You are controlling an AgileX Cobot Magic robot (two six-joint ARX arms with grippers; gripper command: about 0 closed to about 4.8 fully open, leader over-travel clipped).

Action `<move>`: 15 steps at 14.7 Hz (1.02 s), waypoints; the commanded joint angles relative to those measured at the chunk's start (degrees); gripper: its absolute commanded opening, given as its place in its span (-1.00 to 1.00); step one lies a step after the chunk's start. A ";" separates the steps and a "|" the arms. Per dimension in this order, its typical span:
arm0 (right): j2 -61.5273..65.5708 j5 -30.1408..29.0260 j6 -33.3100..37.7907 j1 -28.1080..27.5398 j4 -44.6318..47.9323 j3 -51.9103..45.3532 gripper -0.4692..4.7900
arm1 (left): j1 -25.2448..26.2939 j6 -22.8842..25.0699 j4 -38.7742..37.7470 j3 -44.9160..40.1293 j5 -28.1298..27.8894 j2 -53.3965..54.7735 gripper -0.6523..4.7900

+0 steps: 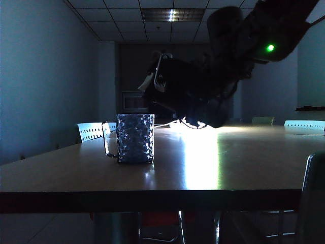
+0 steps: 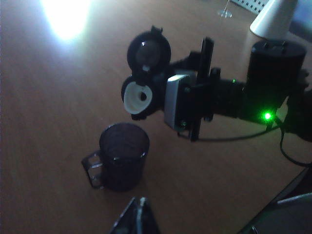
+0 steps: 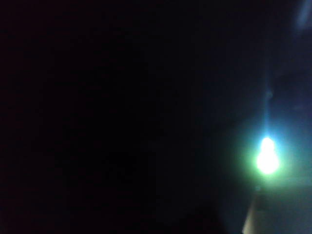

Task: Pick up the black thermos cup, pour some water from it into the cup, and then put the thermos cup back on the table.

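Right gripper (image 2: 187, 105) is clamped on the tall matte black thermos cup (image 2: 146, 92), tipped, lid open, spout above the dimpled clear glass mug (image 2: 122, 156) on the glossy brown table (image 1: 228, 162). Pour underway; set-down remains. Left gripper (image 2: 136, 219): closed, empty.

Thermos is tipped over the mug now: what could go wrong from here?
1. The black thermos cup, held by the right gripper with lid flipped open, has its spout above and slightly off the glass mug; water may hit the table.
2. The right wrist view is dark, so the grip is unchecked.
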 commanded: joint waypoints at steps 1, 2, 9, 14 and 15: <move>-0.98 0.83 -4.92 0.70 5.64 1.33 -0.41 | 0.02 0.46 0.42 0.35 1.01 -0.09 -0.78; -0.92 0.81 -4.92 0.72 5.49 1.33 -0.41 | 0.02 0.44 0.48 0.35 1.46 -0.09 -0.78; 0.33 1.92 -10.62 0.72 5.97 1.36 -0.41 | 0.02 0.44 0.46 0.35 1.90 -0.09 -0.78; 0.37 2.38 -13.99 0.72 6.43 1.36 -0.41 | 0.02 0.44 0.39 0.35 1.90 -0.09 -0.78; 0.37 3.04 -15.06 0.72 6.51 1.36 -0.41 | 0.02 0.44 0.39 0.35 1.90 -0.09 -0.78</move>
